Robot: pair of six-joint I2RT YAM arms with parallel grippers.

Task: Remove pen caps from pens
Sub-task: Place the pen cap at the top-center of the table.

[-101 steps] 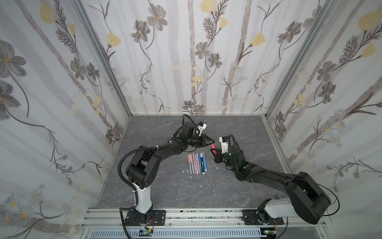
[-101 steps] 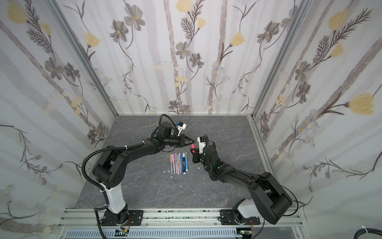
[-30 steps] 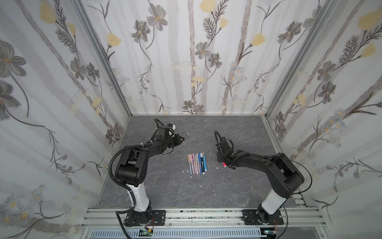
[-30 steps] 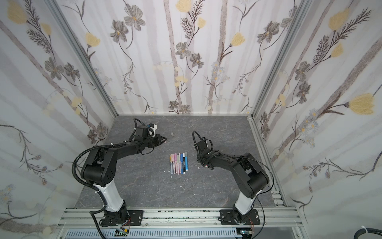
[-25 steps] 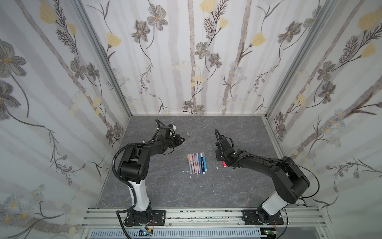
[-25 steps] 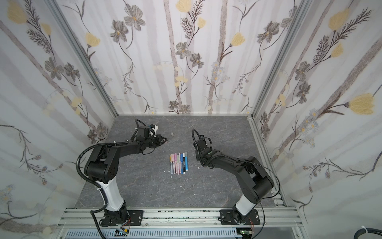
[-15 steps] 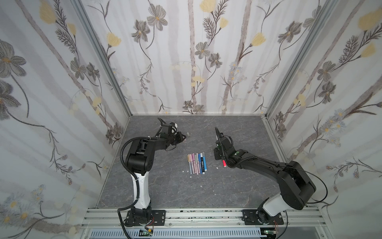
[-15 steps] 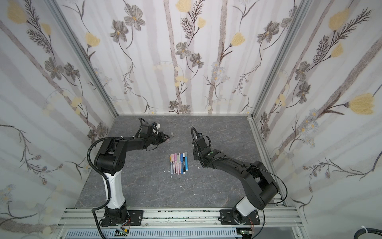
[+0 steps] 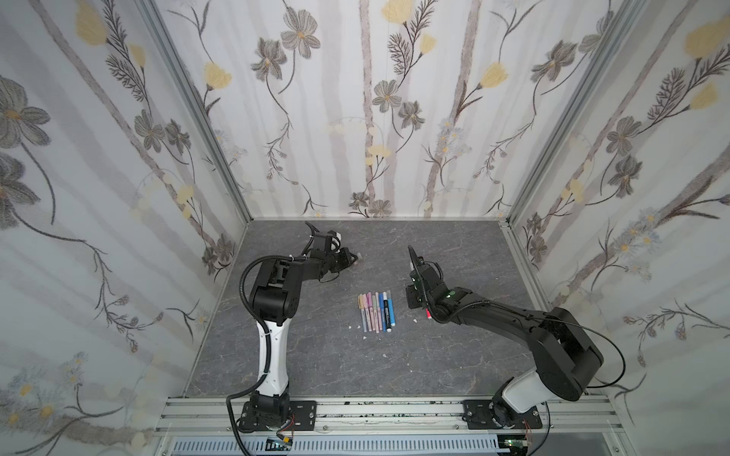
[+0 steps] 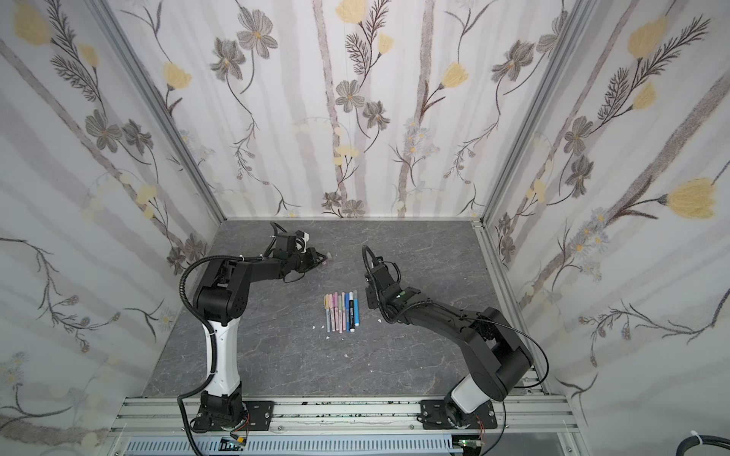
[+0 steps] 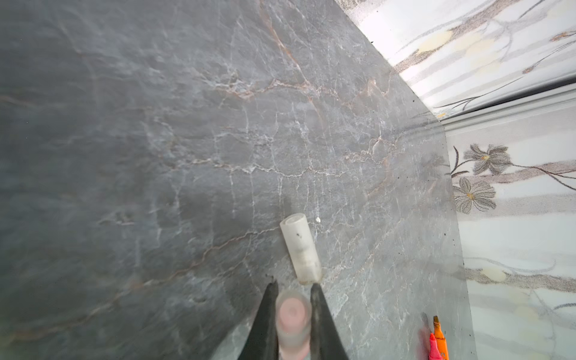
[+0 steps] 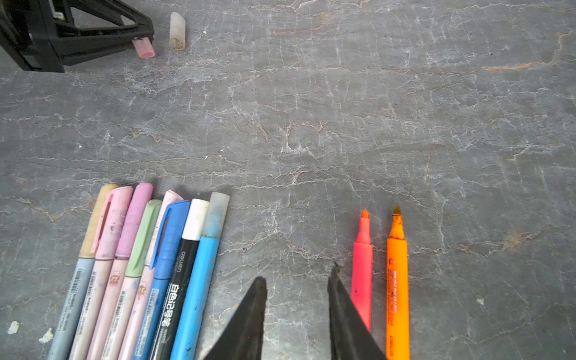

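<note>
The pink cap (image 11: 292,314) is blurred; the pens (image 12: 193,280) are cut off.

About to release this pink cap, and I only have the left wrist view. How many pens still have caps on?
Observer: Eight. In the right wrist view the capped pens lie side by side in one row.
Operator: Is the right gripper holding anything?
Observer: No. The right gripper is open and empty, poised between that row and the red pen.
Operator: Where is the row from my gripper?
Observer: In both top views it lies mid-table between the arms, nearer the arm bases than the left gripper.
</note>
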